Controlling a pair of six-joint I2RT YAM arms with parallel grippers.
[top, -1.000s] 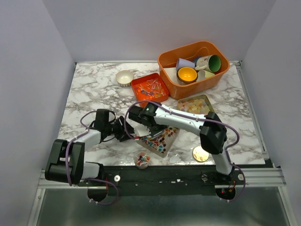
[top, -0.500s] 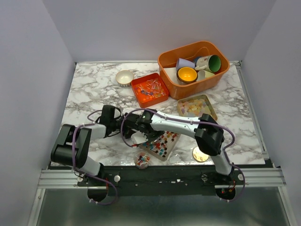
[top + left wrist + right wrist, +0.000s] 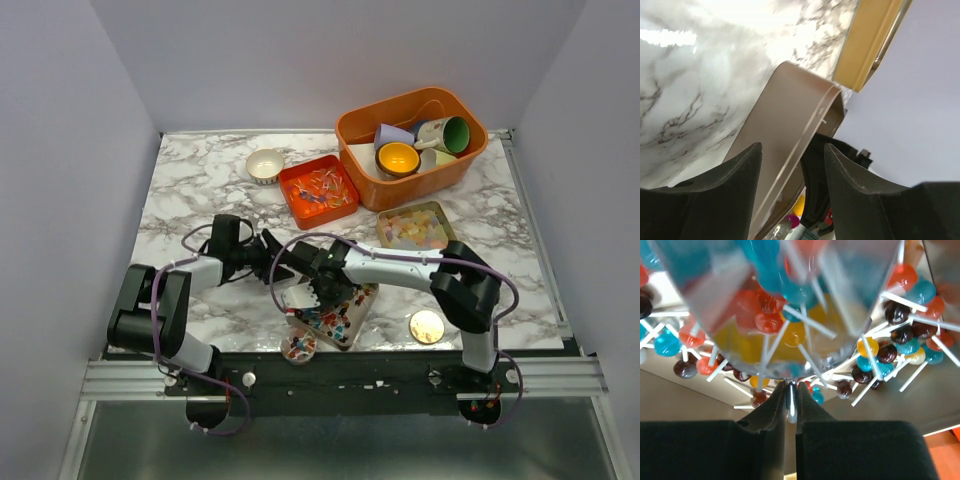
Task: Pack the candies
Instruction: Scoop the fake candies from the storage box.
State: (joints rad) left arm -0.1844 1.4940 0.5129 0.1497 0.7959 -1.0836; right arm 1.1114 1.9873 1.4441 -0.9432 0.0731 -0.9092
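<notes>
Your right claw [image 3: 790, 402] is pinched almost shut on the thin lower edge of a clear container [image 3: 790, 300]. I can't tell whether it's a bag or a cup. It hangs just past the fingertips, with blurred red, blue and yellow pieces inside. Right under and beyond it are the candies [image 3: 900, 345]: round heads on white sticks, scattered over the floor of a shallow metal tray [image 3: 685, 385]. Their sticks point every way, so no single long axis to line up on. From the right claw the loose pile is straight down and slightly ahead, spreading to both sides.

Your left claw [image 3: 792, 150] is open and holds nothing. The tray's brown wall runs up between its fingers, but I can't tell if they touch it. In the top view it sits at the tray's far-left corner, just beside the right claw. The right arm is nearer the candies and is carrying the container. Likely the left one is there to steady or tip the tray. A small round tub [image 3: 298, 345] with a few sweets sits just off the tray's near corner.
</notes>
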